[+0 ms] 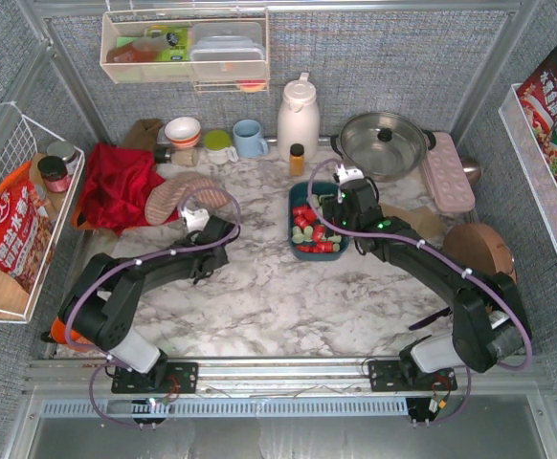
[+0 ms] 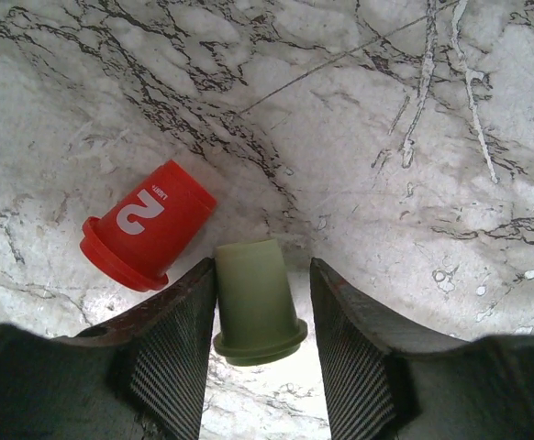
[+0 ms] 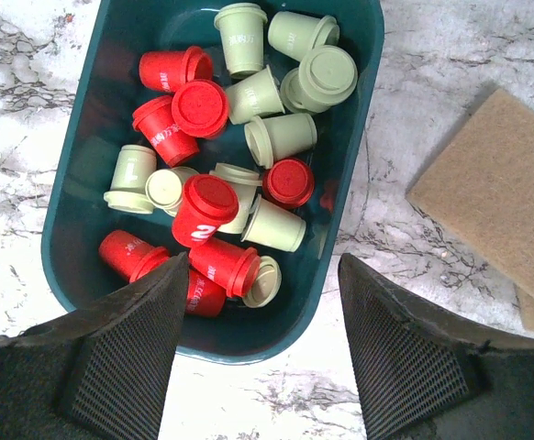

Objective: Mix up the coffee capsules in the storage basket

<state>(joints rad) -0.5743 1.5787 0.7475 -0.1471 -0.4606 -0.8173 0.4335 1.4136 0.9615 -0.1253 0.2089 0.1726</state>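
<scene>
On the marble lie two coffee capsules, seen in the left wrist view. A pale green one [image 2: 253,298] rests on its side between the fingers of my left gripper [image 2: 260,275]. The left finger touches it and a gap shows at the right finger. A red capsule [image 2: 148,225] marked "2" lies just left of the fingers. The dark teal storage basket [image 3: 74,202] holds several red and green capsules [image 3: 239,174] jumbled together. My right gripper [image 3: 262,275] hangs open over the basket's right side, gripping nothing. From above, the basket [image 1: 296,191] sits mid-table, with the right gripper [image 1: 341,206] beside it and the left gripper [image 1: 205,229] further left.
A tan scouring pad [image 3: 496,183] lies right of the basket. At the back stand a white jug [image 1: 298,115], a lidded pot [image 1: 384,142], a blue mug [image 1: 250,139] and a pink tray [image 1: 448,172]. A red cloth [image 1: 116,182] and a mitt [image 1: 188,196] lie beyond the left gripper.
</scene>
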